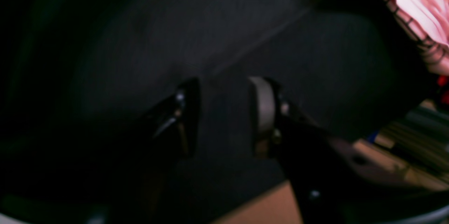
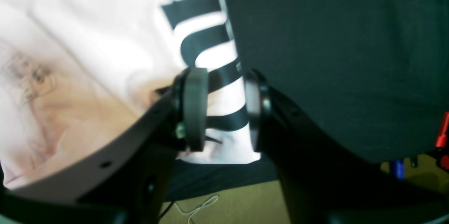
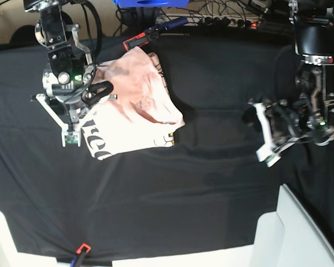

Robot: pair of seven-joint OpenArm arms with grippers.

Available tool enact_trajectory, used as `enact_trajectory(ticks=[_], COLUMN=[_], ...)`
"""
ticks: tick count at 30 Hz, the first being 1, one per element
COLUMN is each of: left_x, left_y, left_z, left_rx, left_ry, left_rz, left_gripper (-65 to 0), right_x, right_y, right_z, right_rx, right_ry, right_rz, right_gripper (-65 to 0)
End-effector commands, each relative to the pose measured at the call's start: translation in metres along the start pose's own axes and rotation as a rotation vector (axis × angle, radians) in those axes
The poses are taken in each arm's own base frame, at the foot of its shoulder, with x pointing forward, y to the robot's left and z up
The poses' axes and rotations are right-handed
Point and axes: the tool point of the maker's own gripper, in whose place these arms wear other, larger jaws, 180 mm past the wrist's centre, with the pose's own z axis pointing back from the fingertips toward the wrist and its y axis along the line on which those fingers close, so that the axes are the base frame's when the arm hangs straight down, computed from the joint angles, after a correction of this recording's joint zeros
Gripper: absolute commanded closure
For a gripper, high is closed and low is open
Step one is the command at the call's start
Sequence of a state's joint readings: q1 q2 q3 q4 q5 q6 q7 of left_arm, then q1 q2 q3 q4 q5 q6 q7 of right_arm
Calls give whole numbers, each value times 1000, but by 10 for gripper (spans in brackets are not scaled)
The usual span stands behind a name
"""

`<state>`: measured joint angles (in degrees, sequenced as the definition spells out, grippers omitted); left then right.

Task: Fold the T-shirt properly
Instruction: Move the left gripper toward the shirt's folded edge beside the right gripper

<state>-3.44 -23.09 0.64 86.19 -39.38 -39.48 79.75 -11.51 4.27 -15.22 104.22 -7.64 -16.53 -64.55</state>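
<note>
- T-shirt point(image 3: 134, 105) lies bunched, lettering up, on the black worktop point(image 3: 200, 189).
- Right gripper point(image 2: 222, 111): jaws parted over its edge, gripping nothing.
- Left gripper point(image 1: 224, 111): jaws apart, empty.

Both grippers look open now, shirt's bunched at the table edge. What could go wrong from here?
1. The T-shirt lies crumpled, one layer flopped over the printed side; folding on from this would likely lock in the creases.
2. The right gripper hangs open right over the shirt's edge beside the black table cloth; a low re-grasp might pinch both.
3. The left gripper is over bare cloth, far from the shirt.
</note>
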Motion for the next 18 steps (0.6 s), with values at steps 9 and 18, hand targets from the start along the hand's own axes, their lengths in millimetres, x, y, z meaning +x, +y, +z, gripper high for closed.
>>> enact_trajectory(ticks=[9,18], left_x=[-24,-27], left_y=[-34,-57], left_z=[-20,-48], left_rx=[-266,-370], left_ry=[6,15], left_rz=[127,240], left_gripper=[-272,-272], right_x=[17,8], right_y=[-4,-1], right_z=[-3,-3], right_rx=[-10,-4], right_ry=[-38,-23], right_rz=[6,9], right_gripper=[-206,-206])
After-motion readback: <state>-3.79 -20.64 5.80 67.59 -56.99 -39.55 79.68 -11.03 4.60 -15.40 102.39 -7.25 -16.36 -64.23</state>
